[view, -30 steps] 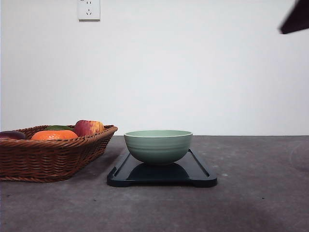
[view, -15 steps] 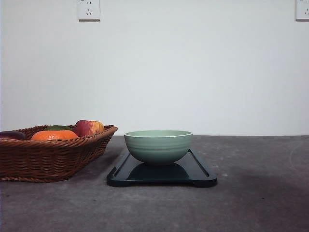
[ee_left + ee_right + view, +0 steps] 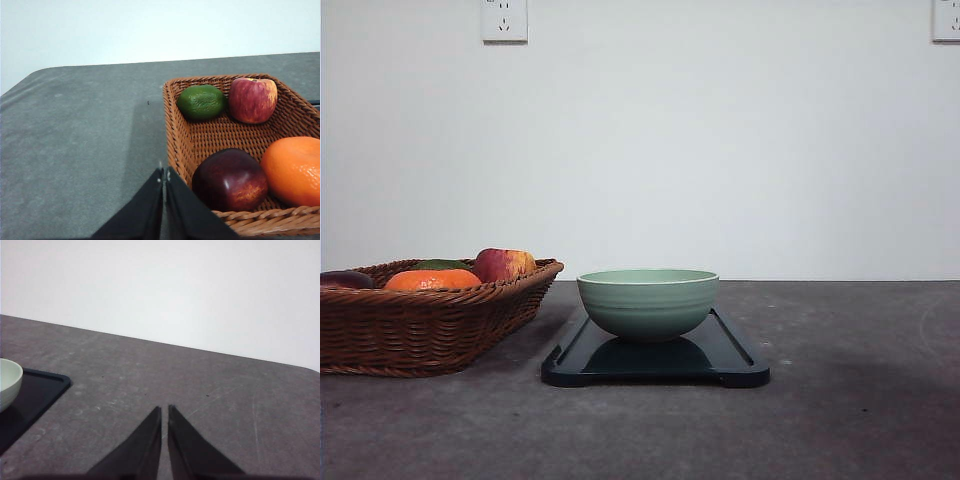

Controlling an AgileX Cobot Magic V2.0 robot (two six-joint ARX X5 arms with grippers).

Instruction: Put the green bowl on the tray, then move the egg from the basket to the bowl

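The green bowl [image 3: 648, 300] stands upright on the dark tray [image 3: 730, 365] in the middle of the table. The wicker basket [image 3: 420, 325] sits to its left. In the left wrist view my left gripper [image 3: 164, 171] is shut with nothing in it, above the table just outside the basket's rim [image 3: 172, 130]. The egg is hidden or out of view among the fruit. My right gripper [image 3: 164, 409] is shut and holds nothing, over bare table to the right of the tray [image 3: 35, 395] and bowl [image 3: 7, 382].
The basket holds a green lime [image 3: 201, 102], a red-yellow apple [image 3: 252, 100], a dark red apple [image 3: 230, 180] and an orange [image 3: 292, 170]. Grey table stretches to the right of the tray. A white wall stands behind.
A dark part of the right arm at the front view's upper right corner one second ago has left that view. Bowl, tray and basket have not moved.
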